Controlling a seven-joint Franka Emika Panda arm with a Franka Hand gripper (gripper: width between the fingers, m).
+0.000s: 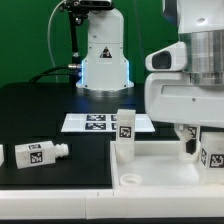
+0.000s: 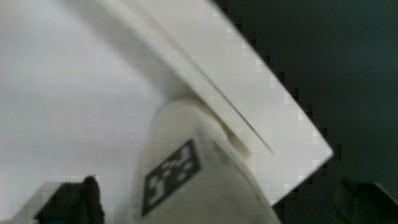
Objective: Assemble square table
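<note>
White plastic slab [image 1: 160,175] lies low right in the exterior view with three legs [image 1: 125,135] standing on it, gripper [image 1: 190,140] wide open and empty around one; lifting carelessly could tip it.

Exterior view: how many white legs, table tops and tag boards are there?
Legs: 4, one lying, three upright; a cut-off white bit at the left edge may be another
Square tabletop: 1
Marker board: 1
Total: 6
</note>
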